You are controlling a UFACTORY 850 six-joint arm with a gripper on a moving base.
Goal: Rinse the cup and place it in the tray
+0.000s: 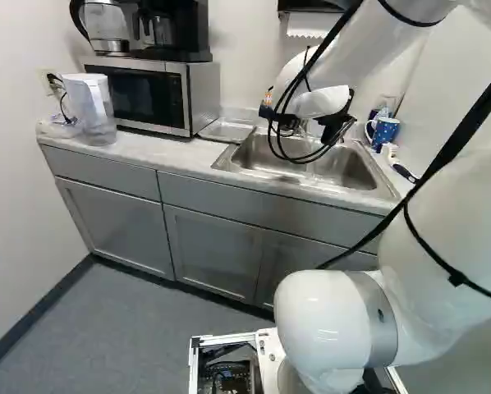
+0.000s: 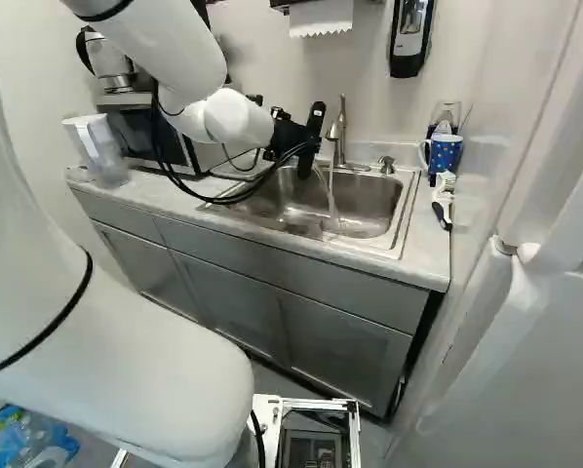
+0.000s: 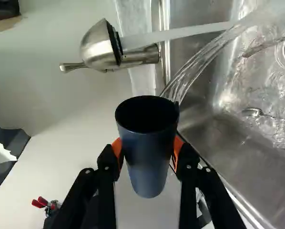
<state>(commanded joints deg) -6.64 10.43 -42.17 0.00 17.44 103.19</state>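
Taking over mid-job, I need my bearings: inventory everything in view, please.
Counter: 1, pale, above cabinets
Cabinets: grey, several doors
Sink: 1, silver, in counter
Faucet: 1, silver, behind sink
Water: clear, running into sink
Microwave: 1, silver-black, on counter
Tray: 1, silver, between microwave and sink
Kettle, coffee maker: 1 each, silver and black, above microwave
Pitcher: 1, white-clear, beside microwave
Mug: 1, dotted blue, beside sink
Brush: 1, white-dark, near mug
Paper towel: white, on wall
Dispenser: 1, black-white, on wall
Cup: 1, dark blue, gripped
Gripper: 1, black, orange pads
Arm: 1, white, reaching sinkward
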